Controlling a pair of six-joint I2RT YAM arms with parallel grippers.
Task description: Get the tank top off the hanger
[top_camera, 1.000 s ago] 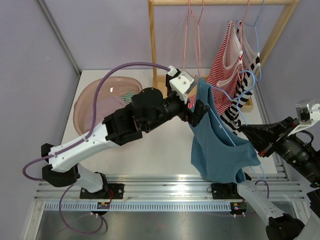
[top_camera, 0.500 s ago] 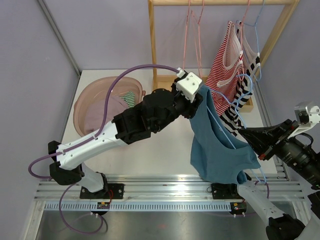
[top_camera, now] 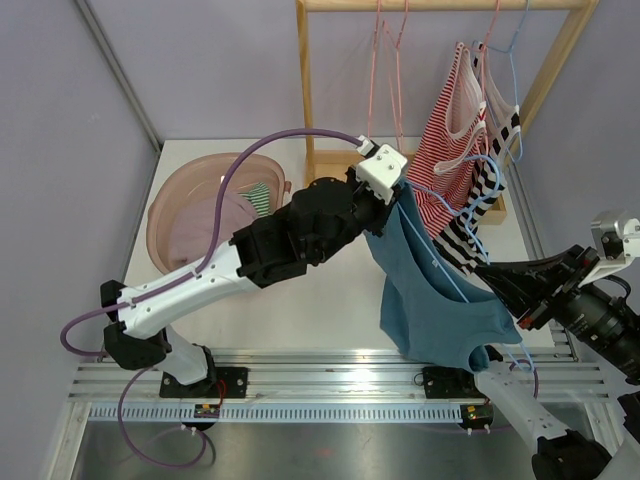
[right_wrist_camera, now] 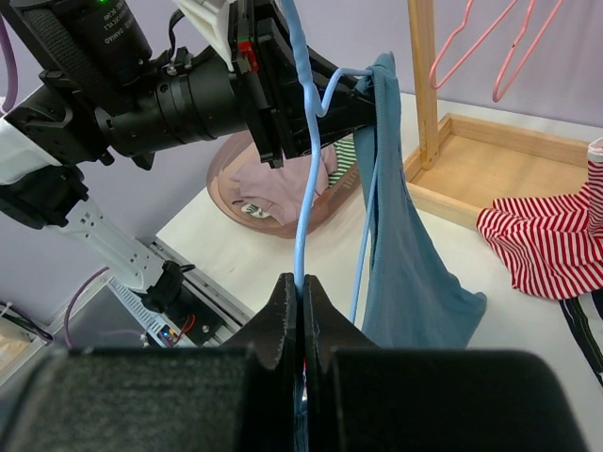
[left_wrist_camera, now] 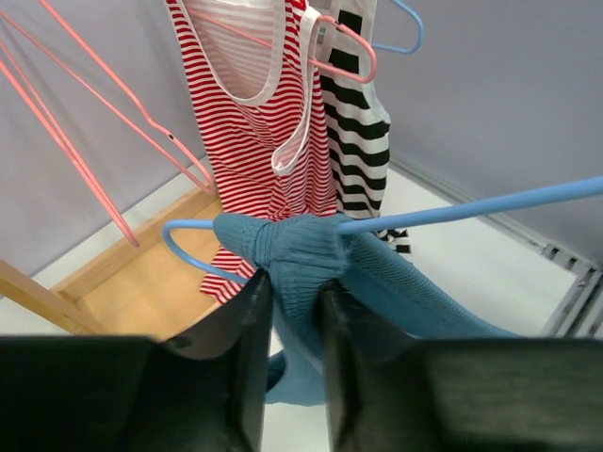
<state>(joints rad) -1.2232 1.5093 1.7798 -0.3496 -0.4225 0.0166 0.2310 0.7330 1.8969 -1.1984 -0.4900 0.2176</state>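
A blue tank top (top_camera: 430, 300) hangs on a light blue wire hanger (top_camera: 447, 272) held out over the table's right side. My left gripper (left_wrist_camera: 294, 282) is shut on the bunched strap of the tank top (left_wrist_camera: 292, 250), right where it sits over the hanger's end (left_wrist_camera: 471, 205). From above, the left gripper's fingertips are hidden by its wrist camera and the cloth. My right gripper (right_wrist_camera: 301, 281) is shut on the hanger's wire (right_wrist_camera: 306, 188), with the tank top (right_wrist_camera: 405, 254) dangling beyond it. Seen from the top, the right gripper (top_camera: 490, 272) reaches in from the right edge.
A wooden rack (top_camera: 305, 90) at the back carries pink hangers (top_camera: 385, 60), a red-striped top (top_camera: 450, 130) and a black-and-white striped top (top_camera: 480, 205). A pink basin (top_camera: 190, 215) with clothes in it sits at the back left.
My left gripper moved up to the hanger's end and closed from wide open onto the tank top's strap. The right gripper kept its hold on the hanger and shifted slightly sideways.
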